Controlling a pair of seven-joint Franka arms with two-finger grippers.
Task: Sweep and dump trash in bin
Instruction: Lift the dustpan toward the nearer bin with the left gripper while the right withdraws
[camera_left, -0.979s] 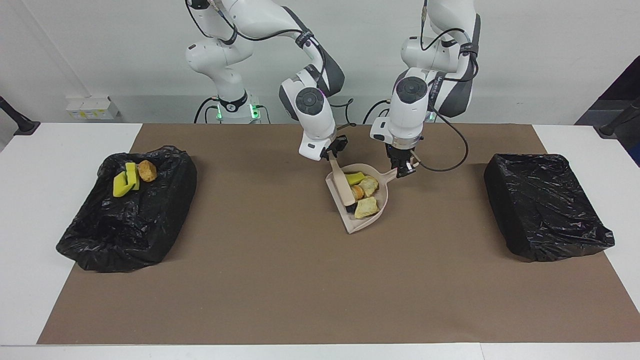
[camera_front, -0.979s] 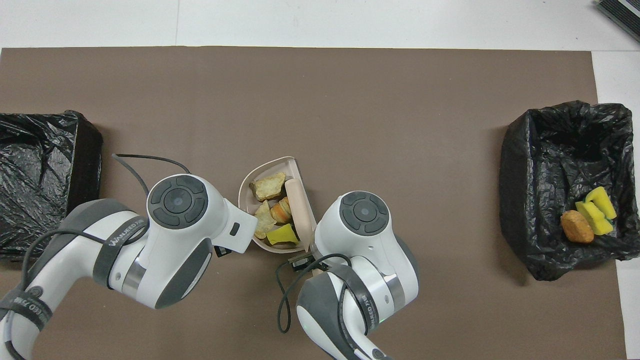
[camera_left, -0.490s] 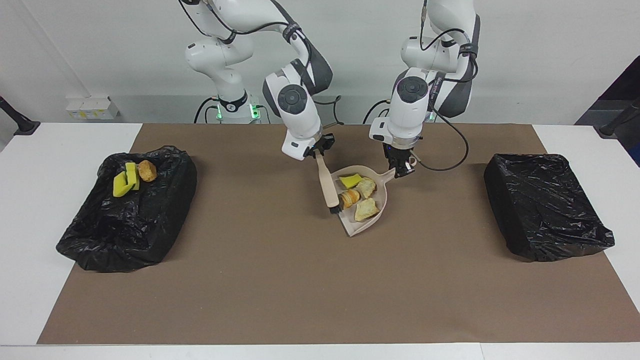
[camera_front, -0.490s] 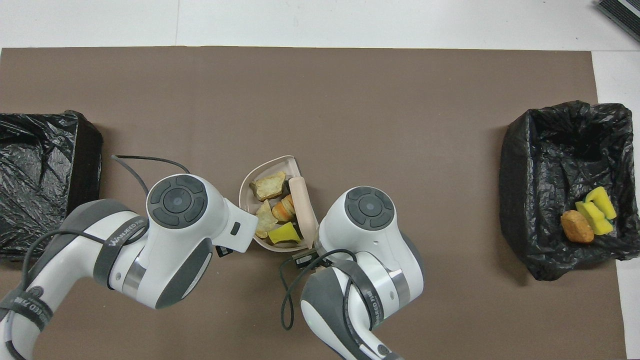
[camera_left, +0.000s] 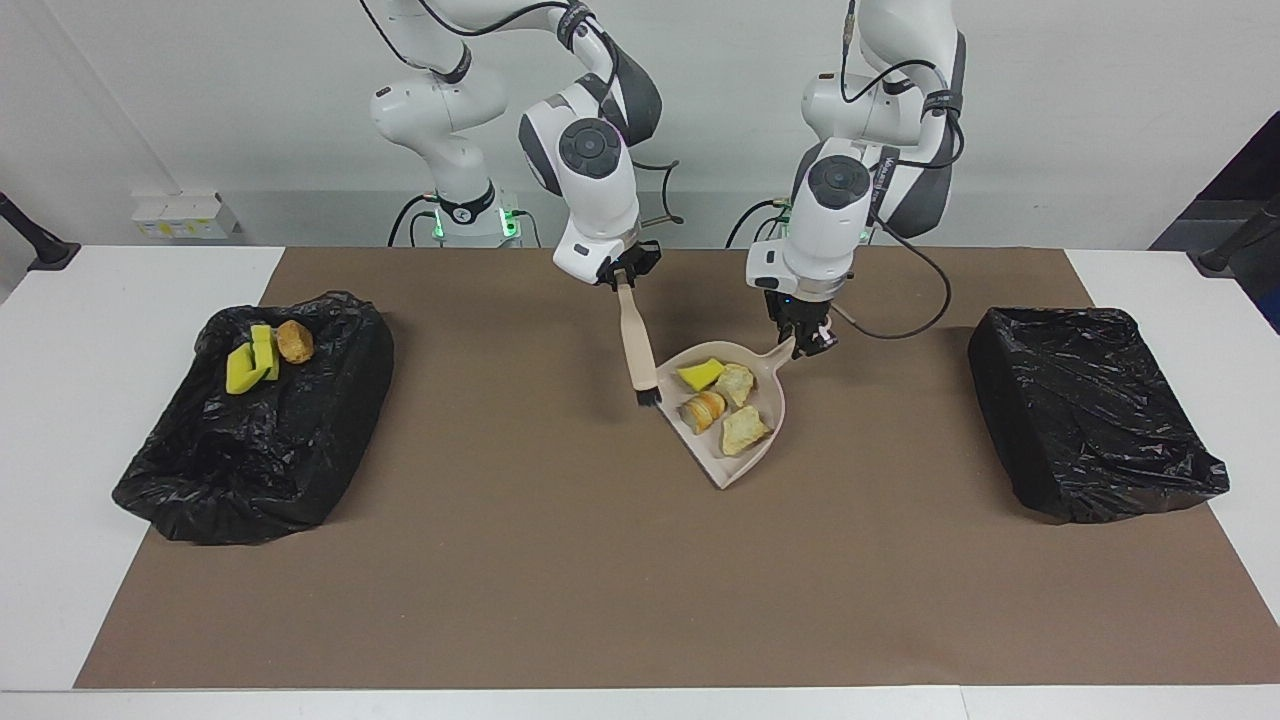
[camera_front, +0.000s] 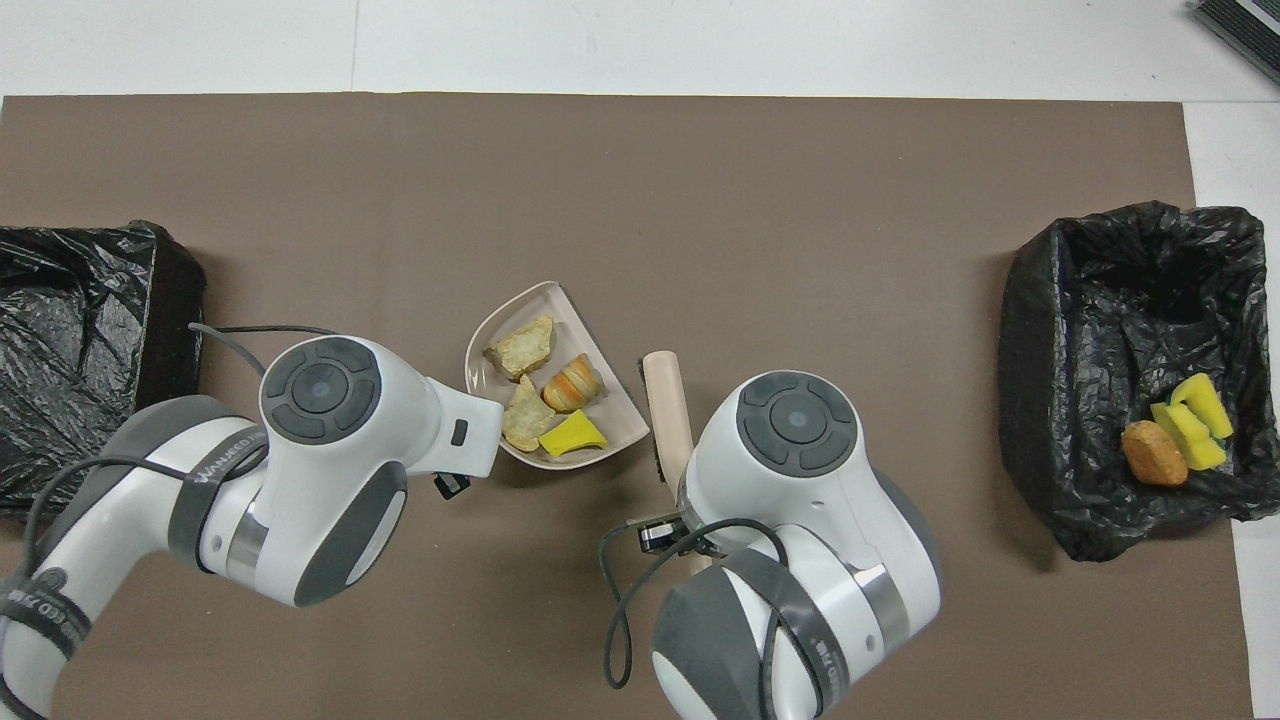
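Bin (camera_front: 80, 350) cut off, contents perhaps unseen

Trash scraps: seven, four in the one dustpan (camera_left: 775, 425), three in the bin (camera_left: 250, 420) at its three o'clock. Bins: two, the second bin (camera_left: 1095, 415) at nine o'clock. Brush (camera_left: 637, 350): one.

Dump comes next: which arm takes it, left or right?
Left, probably. The left gripper is shut on the dustpan handle, four scraps loaded. The right gripper holds only the brush, lifted clear beside the pan.
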